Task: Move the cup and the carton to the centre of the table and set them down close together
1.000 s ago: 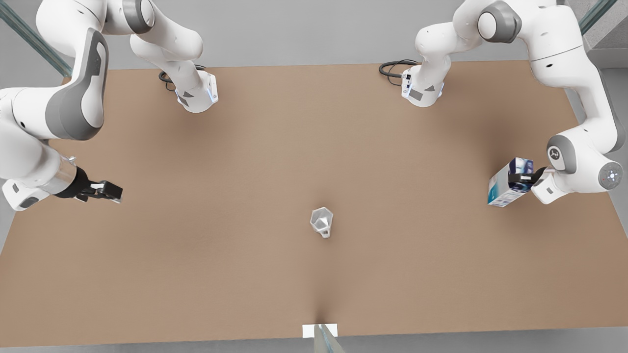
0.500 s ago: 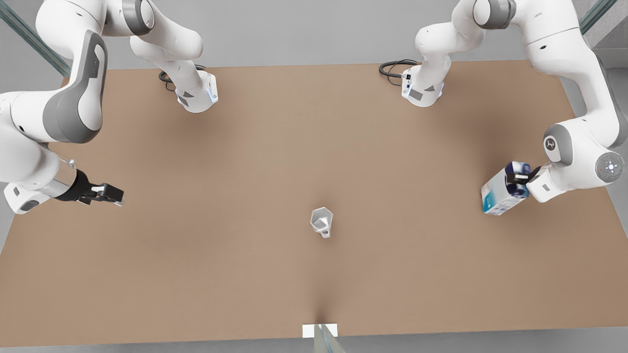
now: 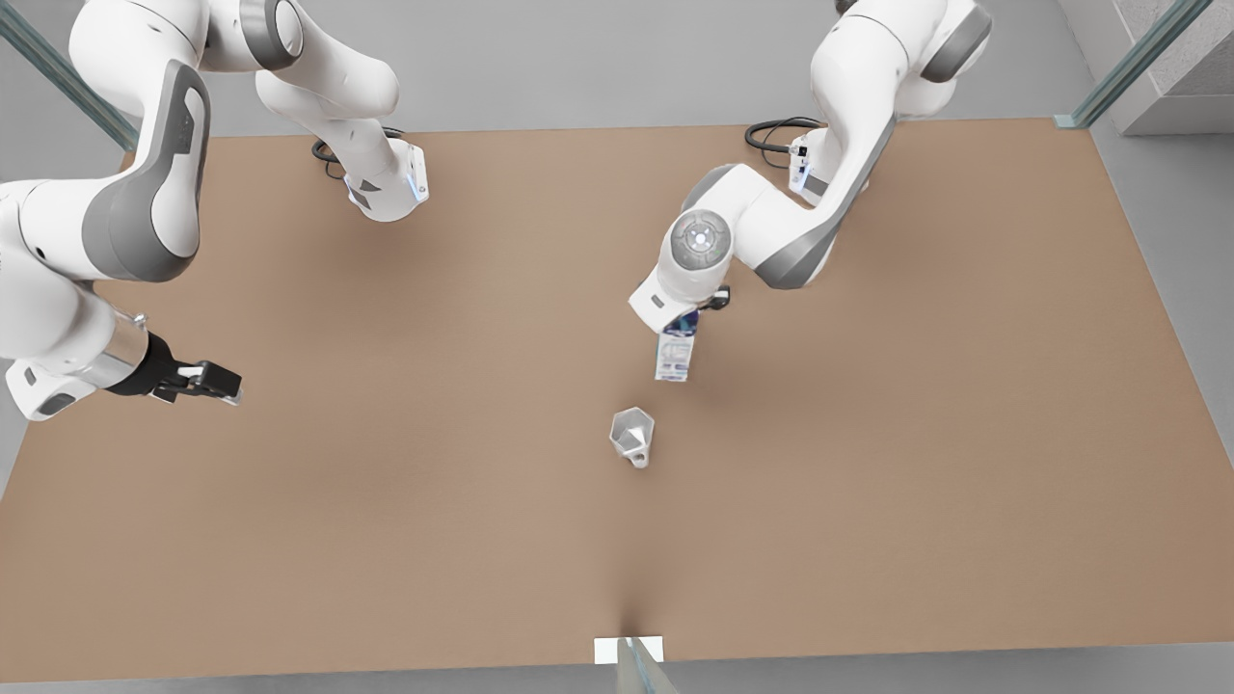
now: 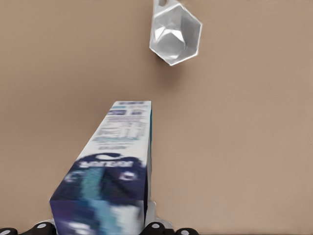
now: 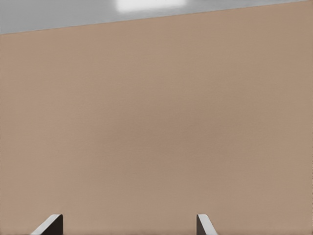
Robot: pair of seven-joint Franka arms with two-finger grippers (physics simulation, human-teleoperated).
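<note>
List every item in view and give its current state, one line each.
cup: upright on the table, free, near centre.
carton: held above the table, just beyond the cup, not touching it.
left end effector: shut on the carton.
right end effector: open, empty, waiting at the front view's left.

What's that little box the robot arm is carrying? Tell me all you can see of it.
The carton is a small rectangular box, white and light blue with dark blue printing and fine text on its side, seemingly cardboard. The left gripper grips one end, holding it over the middle of the brown table. Whether its far end touches the table cannot be told. It is near the cup, with a gap between them.
</note>
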